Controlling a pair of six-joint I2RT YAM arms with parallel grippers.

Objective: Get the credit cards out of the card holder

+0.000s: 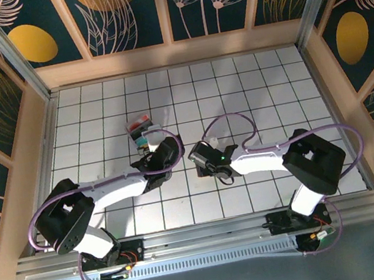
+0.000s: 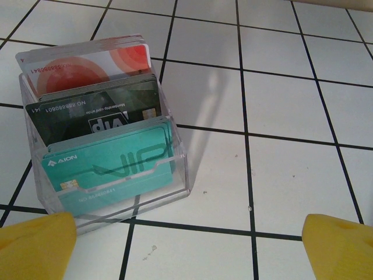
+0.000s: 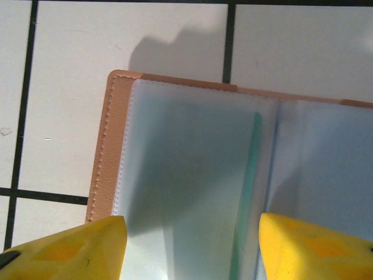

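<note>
For the right hand (image 3: 189, 251): partly open, with nothing held. Just ahead of it and partly under it, the holder (image 3: 175, 175), flat on the white tiled surface (image 3: 64, 116) and lying open. Along the holder's left and far sides, a tan-brown edge with small stitches. Inside, pale grey-blue see-through pockets. In one pocket, a bit to the right of the middle of the hand, a thin teal strip (image 3: 250, 169); cannot tell if a card or not. On each side of that pocket, one yellow fingertip (image 3: 64, 251), low down and far from the other. Cannot tell if touching the holder or just above it.

For the left hand (image 2: 186, 251): wide open, also with nothing held. Ahead of it and off to its left, a clear box (image 2: 182, 172) standing on the surface, close to the left fingertip (image 2: 35, 248) but apart from it. Inside the box, cards standing up in three rows: teal card (image 2: 111, 166) nearest the hand, dark card (image 2: 93, 119) behind that, red card (image 2: 87, 67) farthest away.

Seen from above, both hands close together near the middle of the surface, with the box just past the left hand.
</note>
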